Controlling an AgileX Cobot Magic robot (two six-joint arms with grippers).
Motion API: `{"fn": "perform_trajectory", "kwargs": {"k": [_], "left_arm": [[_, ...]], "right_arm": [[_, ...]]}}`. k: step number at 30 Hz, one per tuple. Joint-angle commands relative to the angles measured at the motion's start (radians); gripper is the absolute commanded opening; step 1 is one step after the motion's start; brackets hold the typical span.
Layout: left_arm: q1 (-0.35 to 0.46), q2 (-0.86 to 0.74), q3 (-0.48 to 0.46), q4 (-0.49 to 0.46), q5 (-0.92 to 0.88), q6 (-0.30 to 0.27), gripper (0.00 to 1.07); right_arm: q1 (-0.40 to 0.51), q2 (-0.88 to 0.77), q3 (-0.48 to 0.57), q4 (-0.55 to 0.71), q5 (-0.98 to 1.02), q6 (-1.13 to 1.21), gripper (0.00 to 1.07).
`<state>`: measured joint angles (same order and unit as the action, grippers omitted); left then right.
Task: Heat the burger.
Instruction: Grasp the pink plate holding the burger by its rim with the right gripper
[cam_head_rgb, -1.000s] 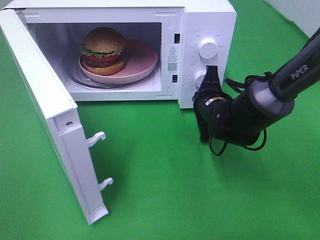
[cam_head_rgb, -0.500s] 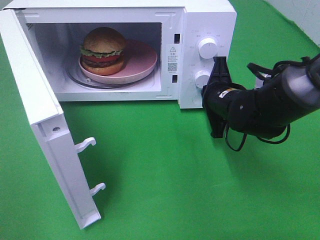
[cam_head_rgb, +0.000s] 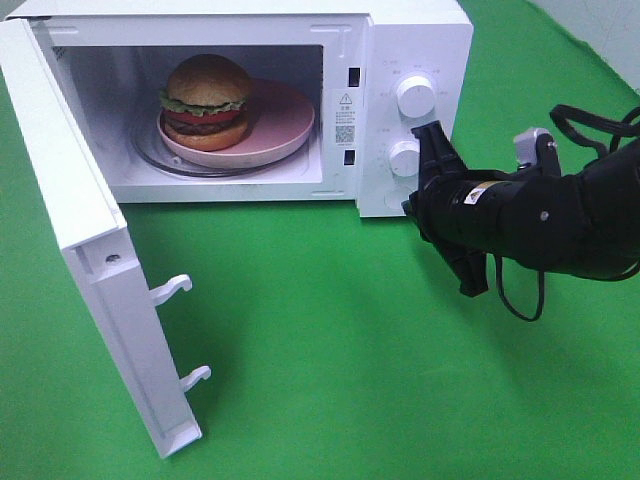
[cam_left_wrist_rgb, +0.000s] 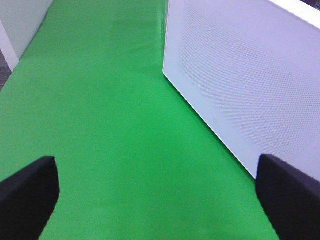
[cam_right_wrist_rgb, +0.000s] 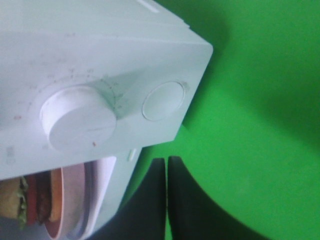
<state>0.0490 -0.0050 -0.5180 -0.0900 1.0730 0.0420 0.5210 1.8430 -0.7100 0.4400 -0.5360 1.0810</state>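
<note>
One burger (cam_head_rgb: 207, 100) sits on pink plate (cam_head_rgb: 285, 125) inside microwave (cam_head_rgb: 410, 40), door (cam_head_rgb: 90, 230) wide open. Right gripper (cam_right_wrist_rgb: 167, 162) jaws pinched together, tips just beside lower knob (cam_head_rgb: 404, 158). Left gripper (cam_left_wrist_rgb: 157, 195) jaws spread wide over green cloth (cam_head_rgb: 330, 330), near door.

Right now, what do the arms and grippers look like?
Right arm: glossy black, rounded housing, small yellow label, loose black cables, grey fitting. Right gripper: two slim black fingers. Left gripper: black, blunt matte fingers; its arm is out of view.
</note>
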Motion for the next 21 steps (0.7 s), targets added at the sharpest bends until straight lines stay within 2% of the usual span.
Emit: {"fn": "perform_trajectory", "kwargs": {"k": [1,6,10,13,15,18,21], "left_arm": [[0.004,-0.005,0.003,0.002,-0.004,-0.003,1.0],[0.004,-0.005,0.003,0.002,-0.004,-0.003,1.0],[0.004,-0.005,0.003,0.002,-0.004,-0.003,1.0],[0.004,-0.005,0.003,0.002,-0.004,-0.003,1.0],[0.004,-0.005,0.003,0.002,-0.004,-0.003,1.0],[0.004,-0.005,0.003,0.002,-0.004,-0.003,1.0],[0.004,-0.005,0.003,0.002,-0.004,-0.003,1.0]], "right_arm": [[-0.004,-0.062,0.003,-0.023,0.115,-0.206,0.0],[-0.004,-0.105,0.003,-0.023,0.194,-0.408,0.0],[-0.004,-0.162,0.001,-0.023,0.332,-0.633,0.01],[-0.004,-0.179,0.001,-0.023,0.383,-0.701,0.01],[-0.004,-0.207,0.001,-0.023,0.506,-0.845,0.01],[-0.004,-0.212,0.001,-0.023,0.536,-0.871,0.02],[-0.004,-0.234,0.001,-0.023,0.649,-1.009,0.02]]}}
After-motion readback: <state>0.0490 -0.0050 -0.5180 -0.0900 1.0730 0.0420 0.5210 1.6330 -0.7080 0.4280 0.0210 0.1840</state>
